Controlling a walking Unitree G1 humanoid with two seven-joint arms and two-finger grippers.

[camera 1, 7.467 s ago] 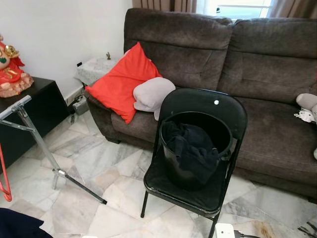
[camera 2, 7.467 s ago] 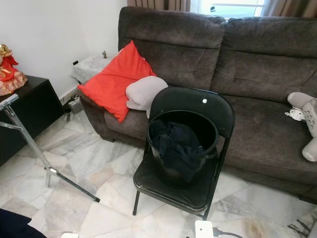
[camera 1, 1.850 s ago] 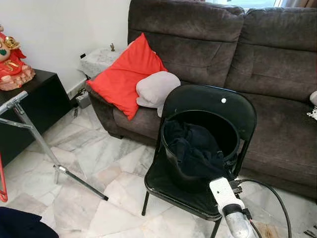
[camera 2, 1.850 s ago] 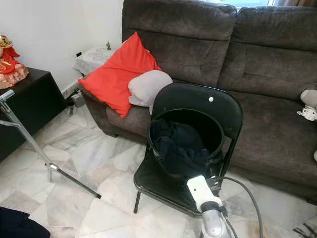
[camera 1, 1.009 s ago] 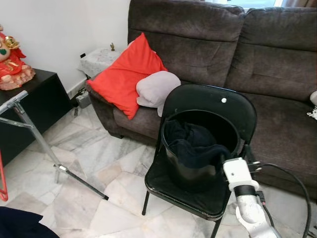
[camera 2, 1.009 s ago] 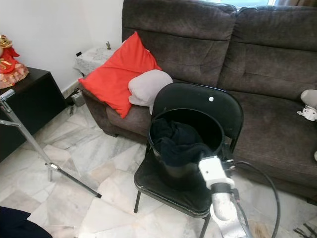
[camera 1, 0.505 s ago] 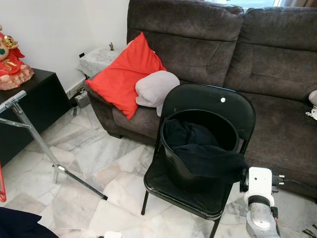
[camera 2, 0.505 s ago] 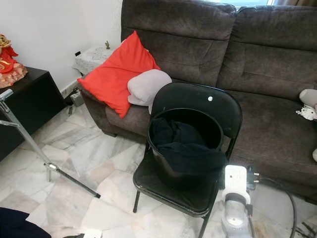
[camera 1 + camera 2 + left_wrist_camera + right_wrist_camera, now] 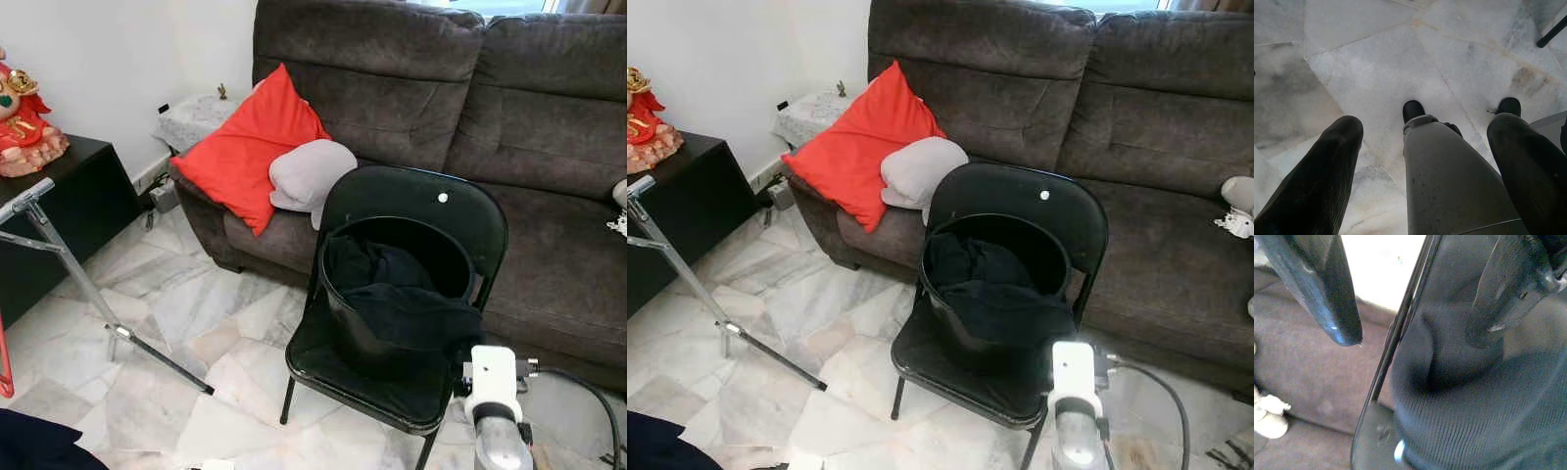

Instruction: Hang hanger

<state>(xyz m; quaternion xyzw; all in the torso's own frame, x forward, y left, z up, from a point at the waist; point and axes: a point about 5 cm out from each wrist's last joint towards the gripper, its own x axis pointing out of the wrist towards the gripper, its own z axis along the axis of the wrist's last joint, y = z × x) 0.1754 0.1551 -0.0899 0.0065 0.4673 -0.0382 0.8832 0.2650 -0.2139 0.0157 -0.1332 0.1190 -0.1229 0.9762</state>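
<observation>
A brown sofa point(image 9: 470, 108) fills the upper frame; a black chair point(image 9: 411, 235) stands at centre, holding a bucket point(image 9: 338, 313). A dark cloth point(image 9: 416, 313) hangs over its rim. My right gripper point(image 9: 1410, 338) is spread beside the cloth. My left gripper point(image 9: 1425, 127) hangs spread over the floor point(image 9: 1376, 63). A red hanger point(image 9: 4, 357) shows at the left edge.

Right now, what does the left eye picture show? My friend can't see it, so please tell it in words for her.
A black bucket stuffed with dark clothes sits on a black folding chair before a brown sofa. The robot's right arm reaches up beside the chair, by cloth draped over the bucket's rim. A red cushion and a grey cushion lie on the sofa.
</observation>
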